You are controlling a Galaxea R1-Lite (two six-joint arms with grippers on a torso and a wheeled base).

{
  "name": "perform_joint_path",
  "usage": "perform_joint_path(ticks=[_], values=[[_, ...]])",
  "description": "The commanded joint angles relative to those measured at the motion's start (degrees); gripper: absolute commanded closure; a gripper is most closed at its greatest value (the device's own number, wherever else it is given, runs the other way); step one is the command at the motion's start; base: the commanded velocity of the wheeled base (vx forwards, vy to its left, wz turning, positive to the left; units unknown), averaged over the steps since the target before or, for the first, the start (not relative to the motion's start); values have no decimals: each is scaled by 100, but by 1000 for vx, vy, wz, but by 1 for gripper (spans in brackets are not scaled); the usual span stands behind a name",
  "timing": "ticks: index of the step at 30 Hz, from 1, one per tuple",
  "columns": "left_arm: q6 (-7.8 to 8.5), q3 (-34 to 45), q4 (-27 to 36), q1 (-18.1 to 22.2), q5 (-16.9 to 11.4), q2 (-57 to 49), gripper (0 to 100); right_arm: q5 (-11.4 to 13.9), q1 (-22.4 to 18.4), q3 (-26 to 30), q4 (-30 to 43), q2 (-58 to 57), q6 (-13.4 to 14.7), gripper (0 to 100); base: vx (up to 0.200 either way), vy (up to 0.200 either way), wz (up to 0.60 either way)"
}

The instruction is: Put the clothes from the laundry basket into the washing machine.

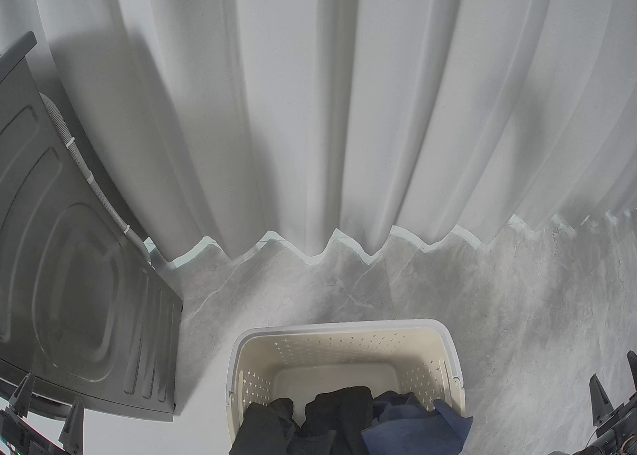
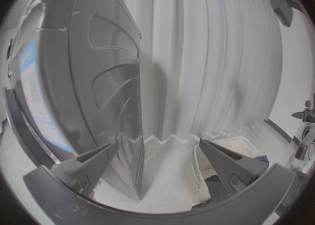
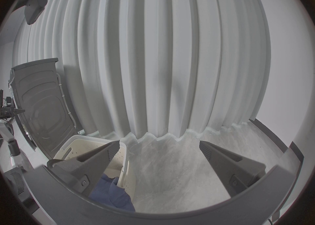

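Head view: I see the basket (image 1: 345, 329) on the grey floor (image 1: 531, 290) at the lower middle, in front of a white curtain (image 1: 345, 91). It holds black clothes (image 1: 335, 416) on its left and middle and a blue garment (image 1: 411, 426) on its right, which drapes over the right rim. The washing machine (image 1: 73, 290) stands to the left of the basket, close but apart from it, showing a ribbed grey panel with a pale hose (image 1: 86, 174) running along its far edge. My left gripper (image 1: 52, 391) sits low at the left in front of that panel, and my right gripper (image 1: 612, 370) low at the far right, well away from the basket. Both have their fingers spread and carry nothing.

Left wrist view: the left fingers stand wide apart with the edge of the machine's panel, floor and curtain between them. The machine's ribbed panel rises beside one finger, the basket lies behind the other. On the adjoining face of the machine I see a label (image 2: 32, 81) with a blue band. Its print is too small and slanted for me to read.

Right wrist view: the right fingers are likewise parted and empty. The basket corner with the blue garment lies behind one finger, and the machine with its hose stands beyond it
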Motion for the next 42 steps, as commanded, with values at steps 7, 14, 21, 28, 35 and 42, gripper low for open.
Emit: perform_joint_path(ticks=[7, 14, 21, 28, 35, 42], values=[[-4, 101, -4, 4, 0, -75, 0, 0, -2, 101, -2, -94, -11, 0, -200, 0, 0], [-4, 101, -4, 4, 0, -75, 0, 0, -2, 101, -2, -94, -2, 0, -200, 0, 0], [-4, 101, -4, 4, 0, -75, 0, 0, -2, 101, -2, -94, -2, 0, -200, 0, 0], [-4, 101, -4, 4, 0, -75, 0, 0, -2, 101, -2, -94, -2, 0, -200, 0, 0], [-4, 101, -4, 4, 0, -75, 0, 0, -2, 101, -2, -94, -2, 0, -57, 0, 0], [-4, 101, -4, 4, 0, -75, 0, 0, -2, 101, -2, -94, -2, 0, 0, 86, 0]])
